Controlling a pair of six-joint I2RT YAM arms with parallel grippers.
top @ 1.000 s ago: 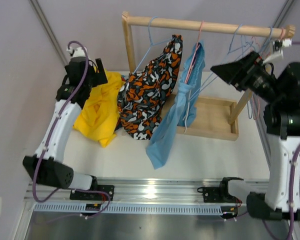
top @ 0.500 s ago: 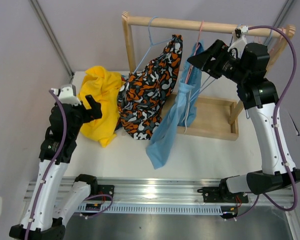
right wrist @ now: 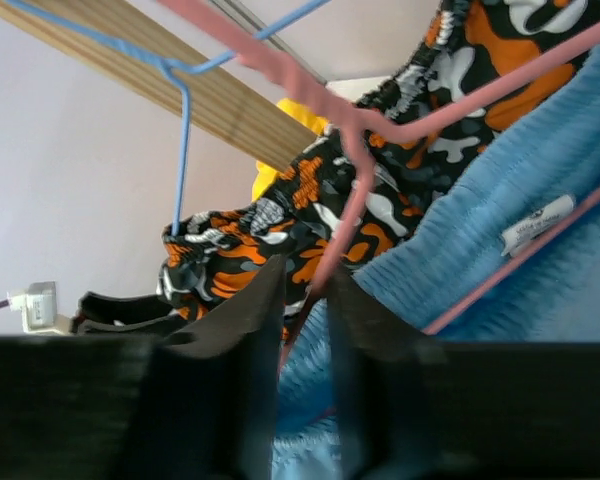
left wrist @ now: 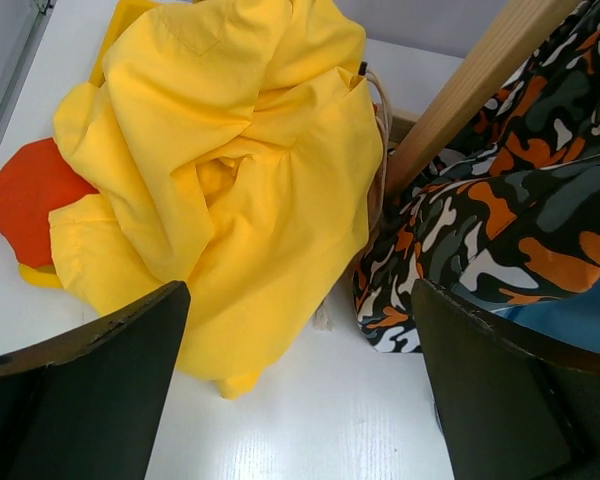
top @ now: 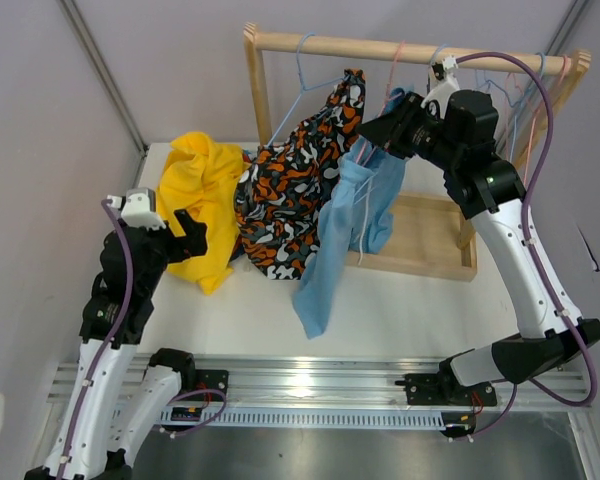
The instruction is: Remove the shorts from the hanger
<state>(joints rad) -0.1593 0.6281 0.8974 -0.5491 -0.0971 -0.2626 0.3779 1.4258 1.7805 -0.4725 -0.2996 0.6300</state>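
Right wrist view shows the right pincer [right wrist: 308,290] pinched on the pink hanger [right wrist: 357,180], probably steadying it so the light blue shorts [right wrist: 450,230] just below can slip off.

Robot lab cell: plain grey partition walls [top: 40,120], white table [top: 430,310], aluminium mounting rail [top: 310,385]

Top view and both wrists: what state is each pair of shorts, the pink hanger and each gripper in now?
yellow shorts: off the hanger, heaped on the table.
red-orange shorts: on the table, partly under the yellow shorts.
blotch-print shorts: hanging from a blue hanger.
light blue shorts: draped on the pink hanger.
pink hanger: gripped by the right gripper.
left gripper: open, empty.
right gripper: shut on the pink hanger.
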